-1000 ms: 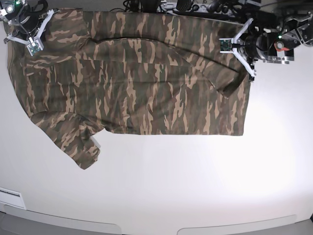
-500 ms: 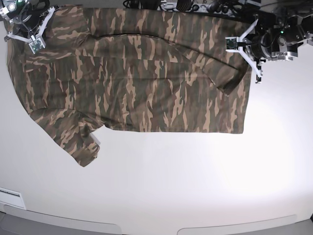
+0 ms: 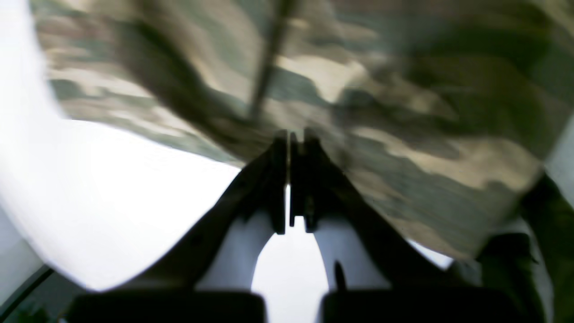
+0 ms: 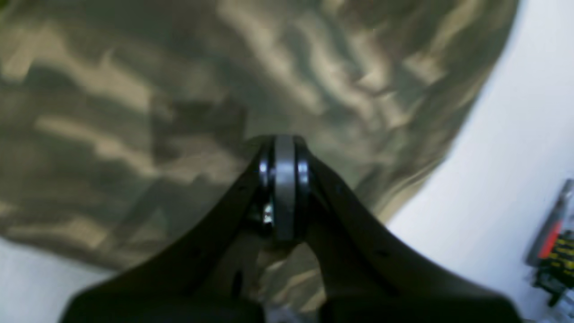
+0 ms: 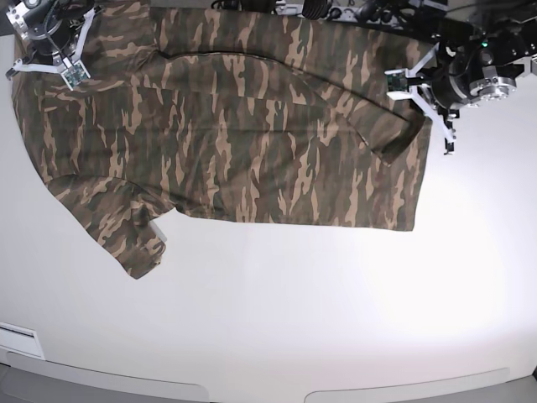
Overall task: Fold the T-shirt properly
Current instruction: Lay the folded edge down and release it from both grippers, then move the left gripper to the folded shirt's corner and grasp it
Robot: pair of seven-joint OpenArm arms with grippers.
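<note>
Sleeve [image 5: 126, 231] only base; wrists blurred T-shirt [image 3: 403, 112].

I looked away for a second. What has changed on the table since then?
The T-shirt slid toward the far edge, its sleeve trailing along. Both arms drew back: left gripper, right gripper. Both stayed shut on the cloth; the shirt is still spread flat.

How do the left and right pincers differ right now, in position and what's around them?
In the base view the left pincer sits at the picture's right over the T-shirt by a bunched fold; the right pincer sits at the top-left corner of the cloth. The left wrist view shows bare table beside its pincer; the right wrist view shows mostly cloth, with bare table at its right. Shared: both are shut; the wrist views are too blurred to confirm a pinch.
</note>
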